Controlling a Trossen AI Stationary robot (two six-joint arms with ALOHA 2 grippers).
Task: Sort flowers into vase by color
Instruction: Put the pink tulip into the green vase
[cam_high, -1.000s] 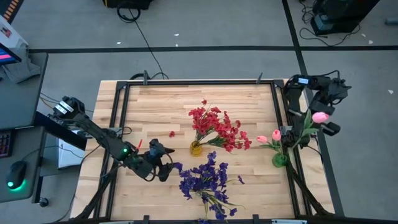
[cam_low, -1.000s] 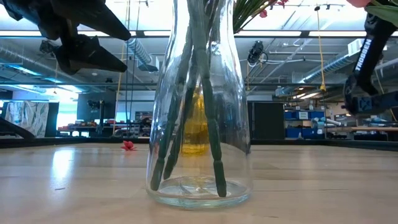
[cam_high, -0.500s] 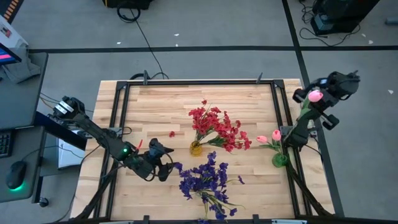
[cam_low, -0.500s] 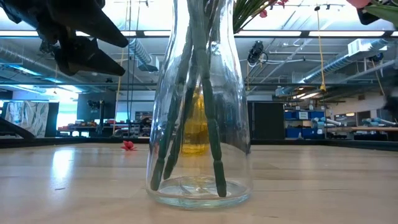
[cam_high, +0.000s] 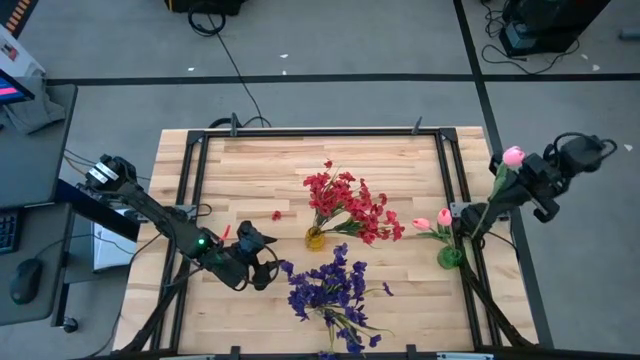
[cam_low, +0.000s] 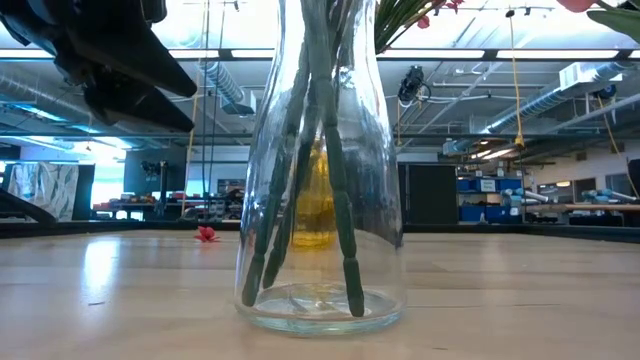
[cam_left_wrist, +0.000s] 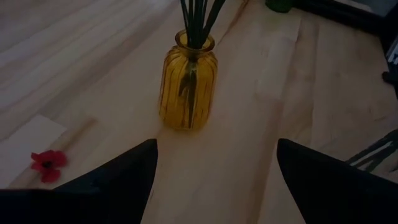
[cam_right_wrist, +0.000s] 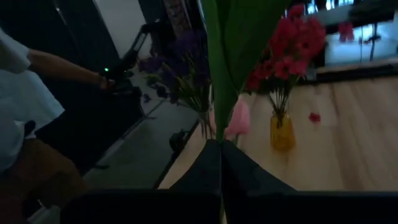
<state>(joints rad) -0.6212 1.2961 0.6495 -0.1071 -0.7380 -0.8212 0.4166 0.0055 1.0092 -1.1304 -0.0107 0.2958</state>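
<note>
High view: pink tulip (cam_high: 513, 156) stem slants down-left from right gripper (cam_high: 527, 183)

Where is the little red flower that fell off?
In the high view the loose red bloom lies on the table, left of the yellow vase, just beyond the open left gripper.

Right gripper (cam_high: 532, 187) with pink tulip (cam_high: 513, 157) farther right, beyond the table edge.

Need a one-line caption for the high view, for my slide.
Right gripper carries a pink tulip off the table's right edge.
</note>
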